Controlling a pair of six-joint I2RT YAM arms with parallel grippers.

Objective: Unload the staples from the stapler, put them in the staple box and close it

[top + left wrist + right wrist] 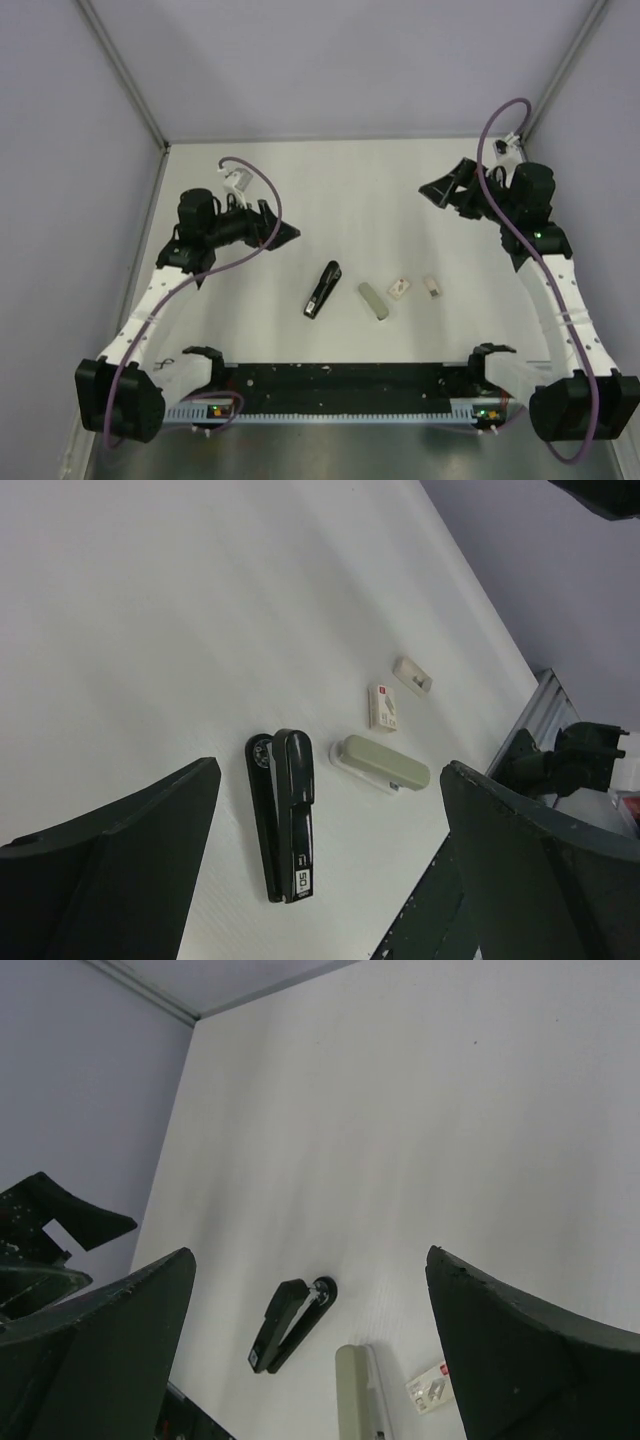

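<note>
The stapler (pixel 323 289) is slim and black and lies flat on the white table, a little left of centre, closed, with a metallic glint at one end. My left gripper (pixel 285 232) hovers to its upper left, open and empty. My right gripper (pixel 435 190) hangs at the far right, well away from it, also open and empty. The left wrist view shows the stapler (pixel 288 815) between and below the spread fingers of that gripper (pixel 331 766). From the right wrist the stapler (pixel 290 1325) is small and distant beneath the wide gripper (pixel 310 1252).
A grey-green bar (pixel 375 302) lies just right of the stapler. Beyond it are a small white box with a red mark (pixel 399 289) and a small pale piece (pixel 432 286). A black rail (pixel 340 380) runs along the near edge between the arm bases. Walls enclose the table.
</note>
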